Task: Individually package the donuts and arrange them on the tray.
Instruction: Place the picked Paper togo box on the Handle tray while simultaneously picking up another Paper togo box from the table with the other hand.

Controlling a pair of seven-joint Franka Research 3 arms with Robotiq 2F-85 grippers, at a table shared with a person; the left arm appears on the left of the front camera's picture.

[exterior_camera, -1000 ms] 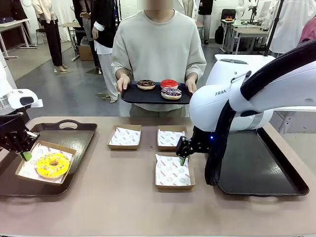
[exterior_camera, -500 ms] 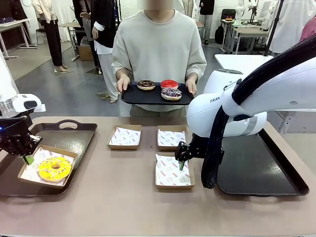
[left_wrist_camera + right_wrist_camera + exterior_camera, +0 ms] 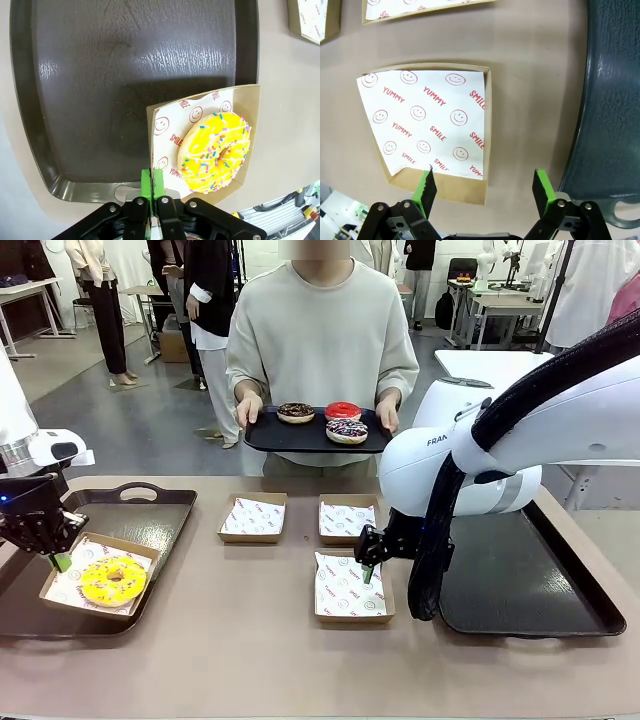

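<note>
The yellow-iced donut (image 3: 112, 580) (image 3: 215, 152) lies in a paper-lined cardboard box (image 3: 62, 591) (image 3: 252, 107) on the dark left tray (image 3: 140, 515) (image 3: 125, 65). My left gripper (image 3: 58, 560) (image 3: 151, 175) is shut on that box's rim near the middle of one side. Across the table, a person holds a black tray (image 3: 270, 437) carrying the chocolate-brown donut (image 3: 296, 411), the red donut (image 3: 343, 409) and the sprinkled dark donut (image 3: 347, 428). My right gripper (image 3: 368, 565) (image 3: 484, 182) hangs open over the edge of an empty box (image 3: 350, 587) (image 3: 427, 125), holding nothing.
Two more empty lined boxes (image 3: 253, 517) (image 3: 347, 519) sit mid-table behind the near one. A second dark tray (image 3: 520, 590) (image 3: 615, 100) lies at the right, partly under my right arm. The person's hands (image 3: 249, 406) grip their tray's ends.
The left gripper has shifted the boxed yellow donut slightly right and lower on the left tray. The right arm came down a little, its gripper staying over the near box's edge.
</note>
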